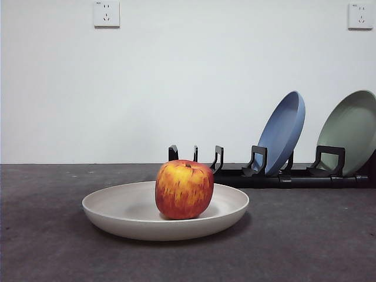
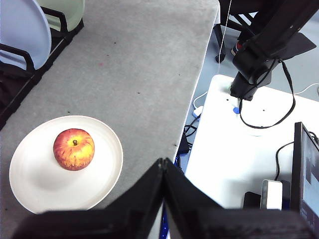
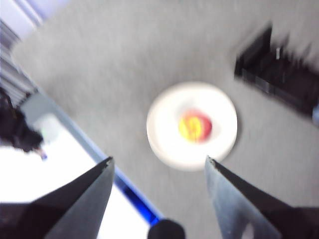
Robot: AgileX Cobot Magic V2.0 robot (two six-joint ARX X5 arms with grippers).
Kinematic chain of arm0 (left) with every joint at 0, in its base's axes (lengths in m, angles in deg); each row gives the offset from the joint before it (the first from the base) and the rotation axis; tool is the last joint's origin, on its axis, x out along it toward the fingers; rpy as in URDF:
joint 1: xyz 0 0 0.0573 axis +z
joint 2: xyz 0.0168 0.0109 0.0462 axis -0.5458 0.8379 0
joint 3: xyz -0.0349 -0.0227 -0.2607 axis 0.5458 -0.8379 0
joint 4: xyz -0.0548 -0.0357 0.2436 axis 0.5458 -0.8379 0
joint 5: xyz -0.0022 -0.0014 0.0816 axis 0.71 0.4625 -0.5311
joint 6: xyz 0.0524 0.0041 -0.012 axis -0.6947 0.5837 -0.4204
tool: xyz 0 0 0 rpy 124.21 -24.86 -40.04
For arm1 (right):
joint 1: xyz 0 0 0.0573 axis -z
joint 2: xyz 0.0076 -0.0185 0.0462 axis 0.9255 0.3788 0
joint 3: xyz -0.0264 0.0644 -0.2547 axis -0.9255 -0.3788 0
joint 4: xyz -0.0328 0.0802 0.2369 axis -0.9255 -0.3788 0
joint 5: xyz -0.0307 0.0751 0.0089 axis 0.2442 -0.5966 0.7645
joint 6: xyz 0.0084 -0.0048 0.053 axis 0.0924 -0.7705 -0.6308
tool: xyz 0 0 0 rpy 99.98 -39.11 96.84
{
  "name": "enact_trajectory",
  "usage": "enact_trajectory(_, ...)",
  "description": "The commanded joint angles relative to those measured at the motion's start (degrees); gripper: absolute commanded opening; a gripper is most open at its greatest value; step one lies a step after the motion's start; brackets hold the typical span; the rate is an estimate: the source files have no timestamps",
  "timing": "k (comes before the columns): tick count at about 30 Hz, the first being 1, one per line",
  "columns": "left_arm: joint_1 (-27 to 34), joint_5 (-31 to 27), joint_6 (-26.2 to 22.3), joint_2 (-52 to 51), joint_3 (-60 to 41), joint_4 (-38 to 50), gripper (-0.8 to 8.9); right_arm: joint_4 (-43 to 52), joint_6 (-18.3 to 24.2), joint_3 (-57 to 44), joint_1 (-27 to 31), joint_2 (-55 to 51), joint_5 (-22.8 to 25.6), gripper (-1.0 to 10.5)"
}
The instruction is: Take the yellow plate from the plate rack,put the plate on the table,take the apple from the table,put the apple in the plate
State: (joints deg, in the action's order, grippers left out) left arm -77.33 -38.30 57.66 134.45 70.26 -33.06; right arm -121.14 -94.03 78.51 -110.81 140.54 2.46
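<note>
On the table (image 1: 53,247), near its front edge, the yellow plate (image 1: 117,220) lies flat with the apple (image 1: 184,189) standing upright at its centre, stem dimple up. Along the table's rear edge, the plate rack (image 1: 276,176) holds a blue plate (image 1: 285,132) and a pale green plate (image 1: 352,132), both tilted in their slots, with the rack's nearer slots unoccupied. The left gripper (image 2: 163,167) is raised near the table's side edge with its jaws pressed together, while the right gripper (image 3: 158,162) is high above the plate with its jaws spread wide and holding nothing; the right wrist view is blurred.
</note>
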Motion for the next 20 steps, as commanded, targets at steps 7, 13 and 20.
enact_trajectory(7,0.1,0.0,0.4,-0.1,0.0,0.0,-0.07,-1.4,-0.9,-24.1,-0.1,-12.2,0.8,-0.1)
enact_trajectory(13,0.1,0.0,0.4,-0.1,0.0,0.0,-0.07,-1.4,-1.3,-27.1,-0.1,-12.9,3.0,-0.1)
enact_trajectory(20,0.1,-0.8,0.3,-0.1,0.0,0.0,-0.06,-1.3,-2.1,-27.1,-0.1,-12.9,3.0,-0.1)
